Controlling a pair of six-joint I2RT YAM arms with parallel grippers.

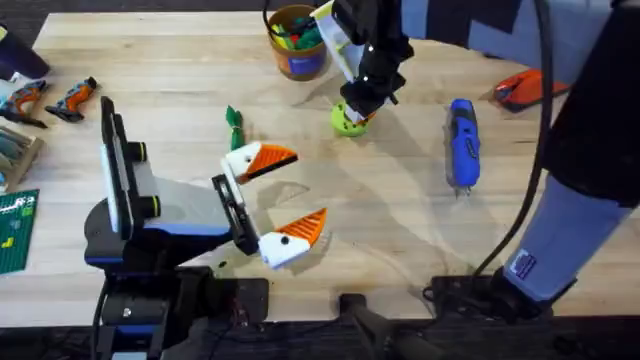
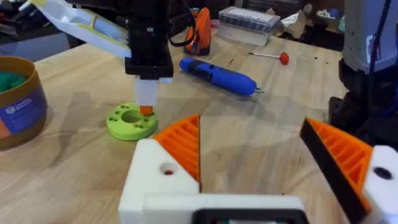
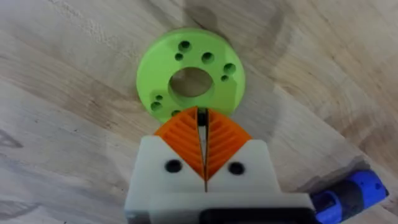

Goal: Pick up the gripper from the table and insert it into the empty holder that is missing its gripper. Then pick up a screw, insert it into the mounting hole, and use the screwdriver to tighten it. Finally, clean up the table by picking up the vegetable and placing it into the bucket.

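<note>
Screwdriver lies on the table beside green disc; we see right tool pressed together, pointing down at the disc; left tool spread.

Lime green disc lies flat on the wooden table, 1 large centre hole, smaller holes around it. Thin metal tool with red knob lies near the table's far edge beside a clear plastic box.
</note>
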